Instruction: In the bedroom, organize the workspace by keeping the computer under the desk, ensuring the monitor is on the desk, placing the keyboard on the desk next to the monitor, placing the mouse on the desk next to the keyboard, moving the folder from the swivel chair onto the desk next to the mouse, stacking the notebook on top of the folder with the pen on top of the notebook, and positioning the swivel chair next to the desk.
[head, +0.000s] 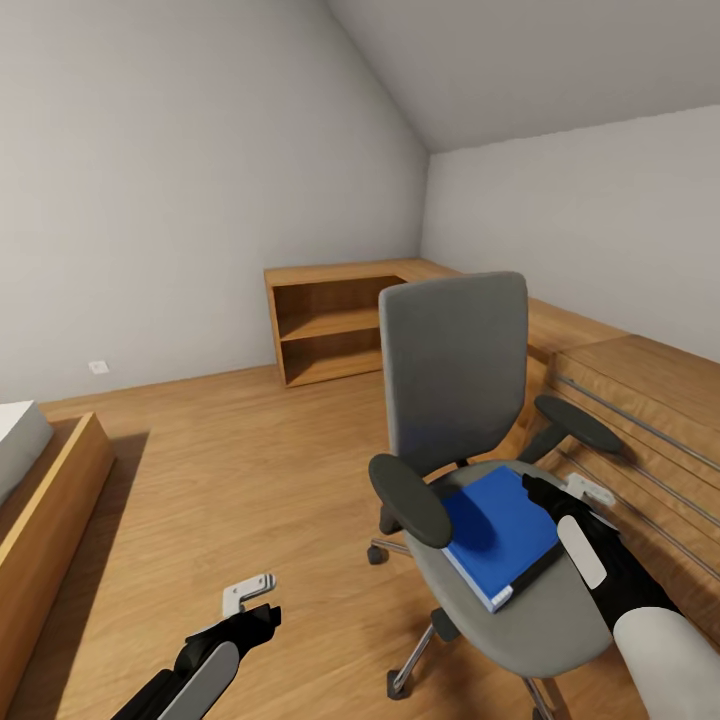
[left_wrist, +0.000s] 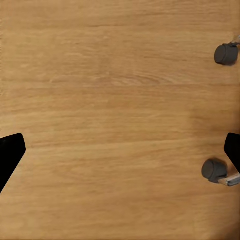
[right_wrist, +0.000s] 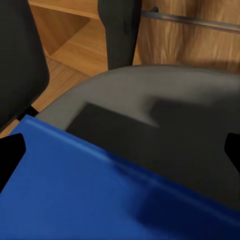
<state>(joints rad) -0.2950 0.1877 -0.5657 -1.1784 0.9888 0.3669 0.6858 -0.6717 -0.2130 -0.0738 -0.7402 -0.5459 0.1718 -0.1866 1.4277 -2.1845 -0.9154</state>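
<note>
The grey swivel chair (head: 455, 370) stands on the wood floor at centre right, its back toward the far wall. On its seat (right_wrist: 165, 95) lies the blue folder (head: 500, 530) (right_wrist: 65, 190), flat, with white page edges. My right gripper (head: 565, 492) (right_wrist: 122, 152) is open just above the seat, at the folder's right edge, with nothing between its fingers. My left gripper (head: 255, 603) (left_wrist: 120, 150) is open low over bare floor, left of the chair. The computer, monitor, keyboard, mouse, notebook and pen are out of view.
A wooden chest with long bar handles (head: 640, 430) stands close behind the chair on the right. A low open wooden shelf (head: 330, 330) sits at the back wall. A bed frame (head: 50, 490) lies at the left. Two chair casters (left_wrist: 214, 170) (left_wrist: 225, 53) are near my left gripper.
</note>
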